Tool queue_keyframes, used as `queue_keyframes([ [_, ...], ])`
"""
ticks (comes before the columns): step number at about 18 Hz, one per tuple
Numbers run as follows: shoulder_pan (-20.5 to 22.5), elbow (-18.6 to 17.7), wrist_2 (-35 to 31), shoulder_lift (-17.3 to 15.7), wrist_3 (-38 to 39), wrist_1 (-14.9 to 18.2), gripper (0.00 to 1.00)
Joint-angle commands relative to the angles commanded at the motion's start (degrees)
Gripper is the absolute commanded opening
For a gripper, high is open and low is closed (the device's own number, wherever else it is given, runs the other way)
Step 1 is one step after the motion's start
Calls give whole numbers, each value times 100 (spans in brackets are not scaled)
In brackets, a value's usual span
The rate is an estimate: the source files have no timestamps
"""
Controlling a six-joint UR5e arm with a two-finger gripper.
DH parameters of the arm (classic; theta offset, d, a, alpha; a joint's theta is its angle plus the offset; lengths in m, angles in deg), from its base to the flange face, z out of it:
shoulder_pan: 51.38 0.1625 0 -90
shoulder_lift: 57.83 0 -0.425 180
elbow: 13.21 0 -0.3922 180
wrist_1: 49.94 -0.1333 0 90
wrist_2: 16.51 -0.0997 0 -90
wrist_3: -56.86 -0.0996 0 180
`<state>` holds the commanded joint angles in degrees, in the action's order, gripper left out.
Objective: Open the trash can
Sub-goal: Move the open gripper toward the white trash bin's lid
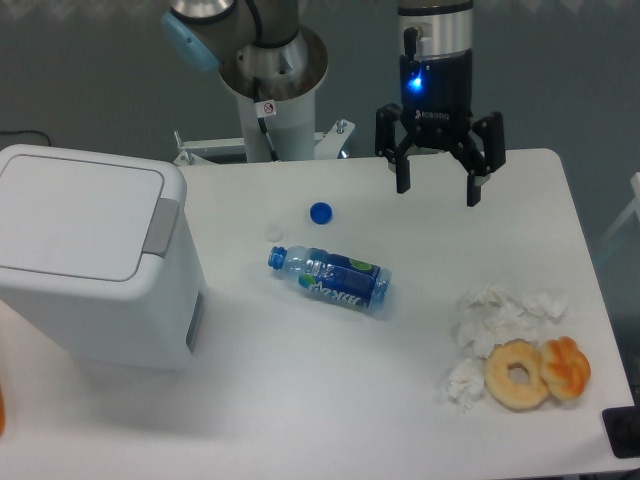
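Note:
The trash can [95, 265] is a large white boxy bin at the left of the table. Its flat lid [75, 210] lies closed, with a grey push tab [162, 227] on the right edge. My gripper [438, 190] hangs at the back right of the table, well to the right of the bin. Its black fingers [403, 176] are spread open with nothing between them.
A capped plastic bottle [332, 279] with a blue label lies on its side mid-table, a small blue round thing behind it. Crumpled white tissue [500, 315], a bagel [516, 374] and an orange pastry [566, 367] sit at the front right. The arm's base [272, 95] stands behind the table.

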<state>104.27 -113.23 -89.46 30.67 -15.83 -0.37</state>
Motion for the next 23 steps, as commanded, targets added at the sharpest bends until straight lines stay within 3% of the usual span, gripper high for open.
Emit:
queue_keyframes([
  [9, 0, 0, 351, 9, 88, 18, 100],
  [18, 62, 114, 914, 35, 869, 9, 100],
  [23, 9, 395, 905, 70, 1800, 9, 100],
])
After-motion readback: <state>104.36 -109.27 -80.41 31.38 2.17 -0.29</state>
